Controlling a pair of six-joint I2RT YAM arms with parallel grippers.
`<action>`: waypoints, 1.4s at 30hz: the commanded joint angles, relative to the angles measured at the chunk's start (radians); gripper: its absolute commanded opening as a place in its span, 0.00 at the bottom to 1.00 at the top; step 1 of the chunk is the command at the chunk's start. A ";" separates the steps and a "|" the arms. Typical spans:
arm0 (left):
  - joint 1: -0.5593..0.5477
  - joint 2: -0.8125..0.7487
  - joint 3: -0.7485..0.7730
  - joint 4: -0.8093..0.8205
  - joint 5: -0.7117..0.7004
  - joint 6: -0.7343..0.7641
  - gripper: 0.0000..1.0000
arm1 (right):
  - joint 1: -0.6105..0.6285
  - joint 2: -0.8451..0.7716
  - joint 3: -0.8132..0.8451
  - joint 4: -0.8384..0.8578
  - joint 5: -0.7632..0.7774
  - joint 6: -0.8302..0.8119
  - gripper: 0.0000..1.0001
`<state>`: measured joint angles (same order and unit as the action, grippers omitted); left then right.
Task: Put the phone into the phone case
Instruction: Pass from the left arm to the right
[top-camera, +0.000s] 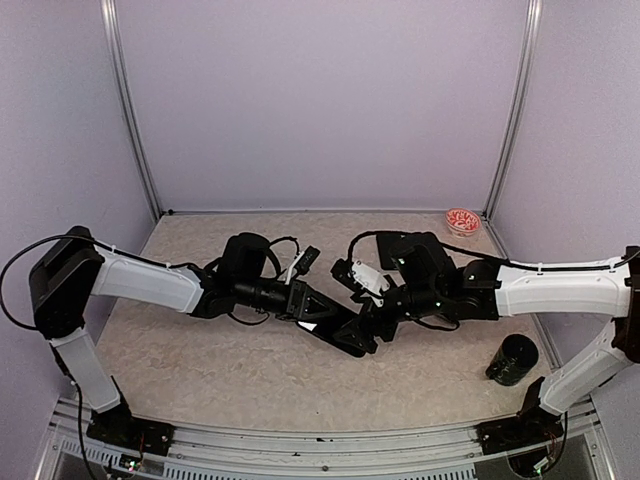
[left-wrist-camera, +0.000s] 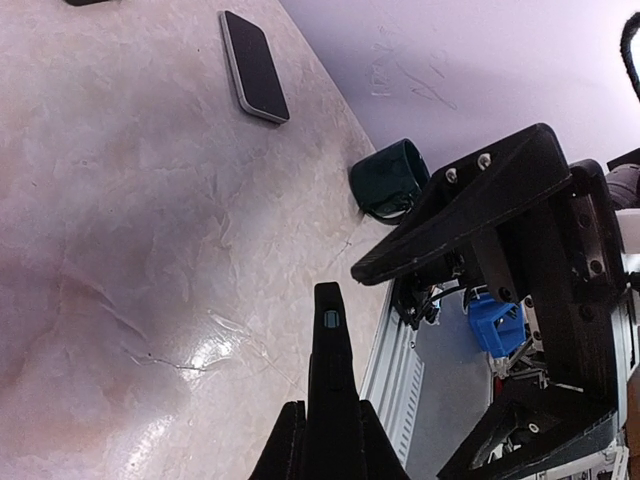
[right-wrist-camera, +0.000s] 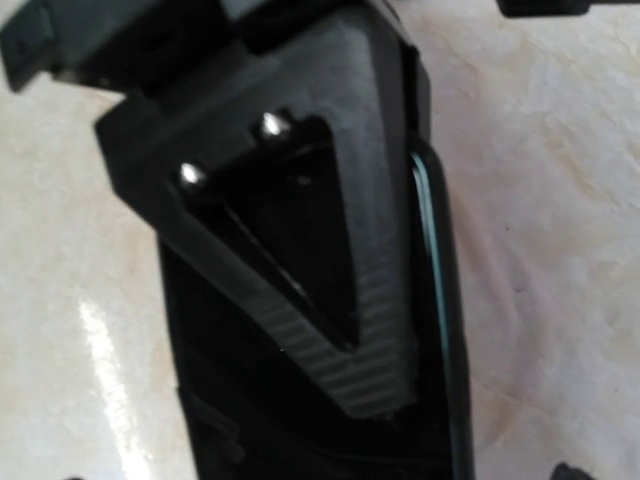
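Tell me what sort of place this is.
Probably a lab robot test cell: plain lilac walls on aluminium frame posts close in a marbled tabletop, and a left arm and right arm stand on a metal rail at its near edge.

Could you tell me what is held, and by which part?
The left gripper pinches the black phone case by one edge; the open right gripper holds nothing.
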<state>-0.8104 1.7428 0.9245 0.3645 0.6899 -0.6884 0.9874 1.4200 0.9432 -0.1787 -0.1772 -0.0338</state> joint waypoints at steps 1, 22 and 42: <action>-0.009 -0.003 0.039 0.050 0.041 -0.011 0.00 | 0.020 0.025 0.019 -0.014 0.051 -0.015 1.00; -0.017 -0.026 0.034 0.080 0.059 -0.041 0.00 | 0.055 0.069 0.035 -0.027 0.090 -0.031 1.00; -0.021 -0.010 0.033 0.105 0.065 -0.069 0.00 | 0.091 0.129 0.086 -0.042 0.221 -0.027 1.00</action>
<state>-0.8227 1.7428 0.9245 0.3958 0.7261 -0.7509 1.0668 1.5429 0.9936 -0.2134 0.0116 -0.0628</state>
